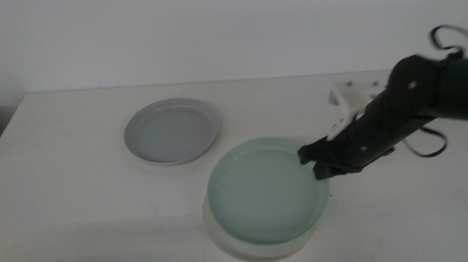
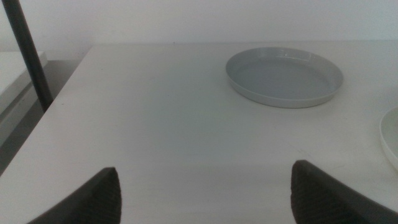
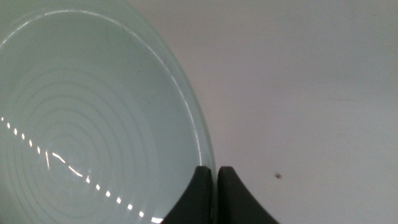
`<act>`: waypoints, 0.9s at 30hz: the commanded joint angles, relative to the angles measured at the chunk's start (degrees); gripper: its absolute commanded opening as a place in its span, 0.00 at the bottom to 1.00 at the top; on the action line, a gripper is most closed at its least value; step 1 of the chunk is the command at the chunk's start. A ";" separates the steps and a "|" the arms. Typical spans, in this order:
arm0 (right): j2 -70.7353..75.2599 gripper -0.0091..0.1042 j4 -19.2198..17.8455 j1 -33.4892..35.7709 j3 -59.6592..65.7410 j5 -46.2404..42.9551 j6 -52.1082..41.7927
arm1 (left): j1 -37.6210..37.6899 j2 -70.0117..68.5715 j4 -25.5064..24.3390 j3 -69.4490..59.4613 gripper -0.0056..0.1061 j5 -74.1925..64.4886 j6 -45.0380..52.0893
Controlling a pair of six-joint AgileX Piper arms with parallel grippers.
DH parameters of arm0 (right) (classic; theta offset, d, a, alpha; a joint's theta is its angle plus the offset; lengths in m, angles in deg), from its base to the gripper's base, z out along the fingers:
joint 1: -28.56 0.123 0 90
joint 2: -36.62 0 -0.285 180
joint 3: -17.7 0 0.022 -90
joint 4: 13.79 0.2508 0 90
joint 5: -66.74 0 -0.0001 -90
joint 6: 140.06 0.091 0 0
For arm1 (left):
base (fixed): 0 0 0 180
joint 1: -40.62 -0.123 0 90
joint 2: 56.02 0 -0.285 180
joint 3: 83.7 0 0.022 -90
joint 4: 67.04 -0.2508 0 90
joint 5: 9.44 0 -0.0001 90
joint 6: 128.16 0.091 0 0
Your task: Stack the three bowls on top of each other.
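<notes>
**Mint bowl held over the white one**

The right gripper [image 1: 316, 163] has its two dark jaws pinched tight on the right rim of the shallow pale mint-green bowl [image 1: 267, 190]; that bowl sits over the shallow white bowl [image 1: 223, 237], slightly offset, whether resting or just above I cannot tell; the shallow grey bowl [image 1: 171, 131] lies apart on the white table [image 1: 68, 180], up-left; the left gripper [image 2: 205, 193] waits near the table's front edge, jaws spread wide, holding nothing. Judged step: stacking mint onto white; next calls for centring, letting go, then fetching the grey.
</notes>
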 commanded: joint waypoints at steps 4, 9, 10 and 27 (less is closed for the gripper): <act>0.23 0.08 0.65 1.89 -1.26 -3.93 -0.06 | 0.15 -0.74 0.38 0.32 0.99 4.17 -0.49; 0.15 0.21 0.65 2.06 -1.26 -4.44 -0.12 | 0.15 -0.74 0.38 0.32 0.99 4.17 -0.49; 0.15 0.26 0.65 2.06 -1.26 -4.44 -0.29 | 0.15 -0.74 0.38 0.32 0.99 4.17 -0.49; 33.84 0.52 -1.45 2.00 -1.18 4.35 -10.13 | 0.15 -0.74 0.38 0.32 0.99 4.17 -0.49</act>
